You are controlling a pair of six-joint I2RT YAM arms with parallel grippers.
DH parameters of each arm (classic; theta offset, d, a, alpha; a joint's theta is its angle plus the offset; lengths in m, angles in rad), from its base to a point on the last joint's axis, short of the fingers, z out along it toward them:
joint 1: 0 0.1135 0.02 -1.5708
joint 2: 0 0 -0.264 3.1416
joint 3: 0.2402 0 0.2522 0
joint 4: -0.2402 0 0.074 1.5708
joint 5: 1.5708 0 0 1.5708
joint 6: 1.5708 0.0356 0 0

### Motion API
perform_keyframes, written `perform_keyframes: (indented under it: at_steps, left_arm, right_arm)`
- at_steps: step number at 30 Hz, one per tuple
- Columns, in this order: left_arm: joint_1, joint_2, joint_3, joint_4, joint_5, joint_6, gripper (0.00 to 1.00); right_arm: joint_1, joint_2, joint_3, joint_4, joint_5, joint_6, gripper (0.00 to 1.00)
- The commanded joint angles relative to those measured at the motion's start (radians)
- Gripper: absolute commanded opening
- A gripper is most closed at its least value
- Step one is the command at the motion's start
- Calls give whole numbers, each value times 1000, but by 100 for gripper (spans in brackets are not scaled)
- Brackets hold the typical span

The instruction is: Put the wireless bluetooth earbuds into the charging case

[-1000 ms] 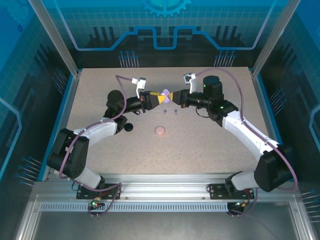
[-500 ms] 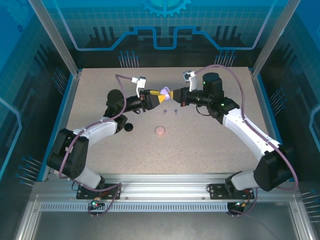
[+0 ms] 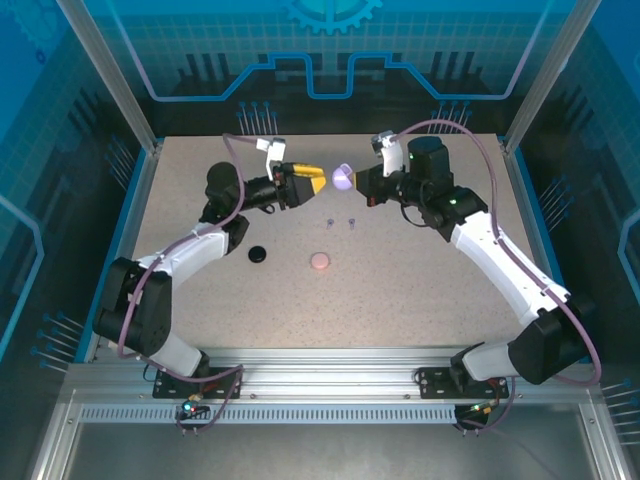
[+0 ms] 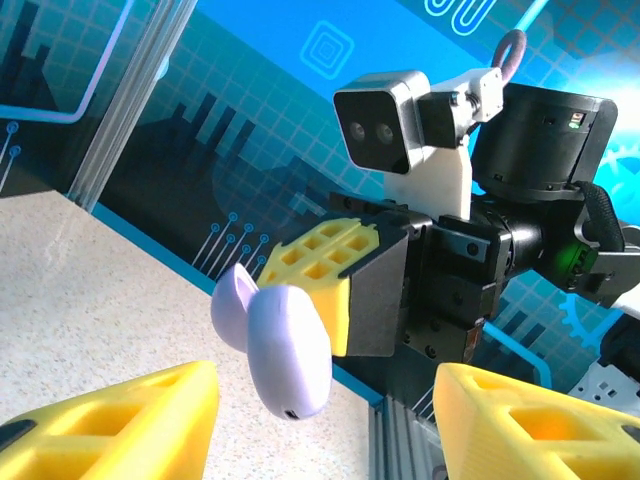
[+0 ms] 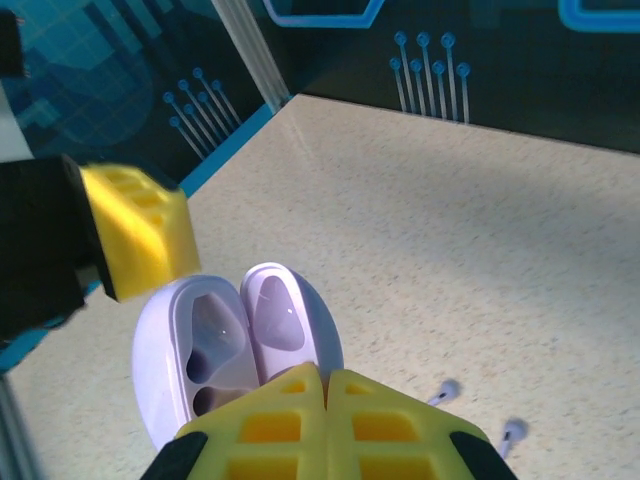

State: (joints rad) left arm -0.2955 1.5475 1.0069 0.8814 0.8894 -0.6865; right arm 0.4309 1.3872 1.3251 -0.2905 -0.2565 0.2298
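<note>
The purple charging case (image 3: 342, 178) hangs open above the back of the table, with my right gripper (image 3: 355, 181) shut on its edge. Both hollows of the case (image 5: 225, 335) show bare beyond my right gripper (image 5: 326, 392). From the left wrist the case (image 4: 288, 352) is seen from outside, hanging just ahead of my left gripper (image 4: 328, 425). My left gripper (image 3: 318, 180) stands open a little to the left of the case, apart from it, nothing between its fingers (image 4: 130, 420). Two purple earbuds (image 3: 331, 221) (image 3: 351, 222) lie on the table below the case, also seen as earbuds (image 5: 445, 391) (image 5: 512, 431).
A shut pink round case (image 3: 319, 261) lies mid-table and a black round case (image 3: 258, 254) lies left of it by the left arm. Blue walls and metal posts ring the speckled table (image 3: 420, 290).
My left gripper has let go of the purple case, opened and risen a little. My right gripper has carried the case slightly up and toward the back.
</note>
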Motion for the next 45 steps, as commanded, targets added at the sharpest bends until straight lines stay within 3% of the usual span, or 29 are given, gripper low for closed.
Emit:
perform_keyframes:
  at_steps: [1, 10, 19, 35, 45]
  left_arm:
    - [13, 14, 105, -214, 94, 141, 62]
    - [19, 95, 369, -846, 128, 590, 66]
    - [53, 269, 633, -1166, 190, 774, 67]
    - [72, 455, 899, -1480, 292, 943, 68]
    - [73, 468, 906, -1482, 306, 947, 64]
  right_arm:
    - [-12, 21, 56, -59, 54, -130, 0]
    - [-78, 128, 150, -70, -22, -234, 0]
    - [-93, 246, 253, -64, -91, -276, 0]
    - [-80, 380, 353, -62, -180, -275, 0]
    - [-54, 396, 392, -79, -193, -280, 0]
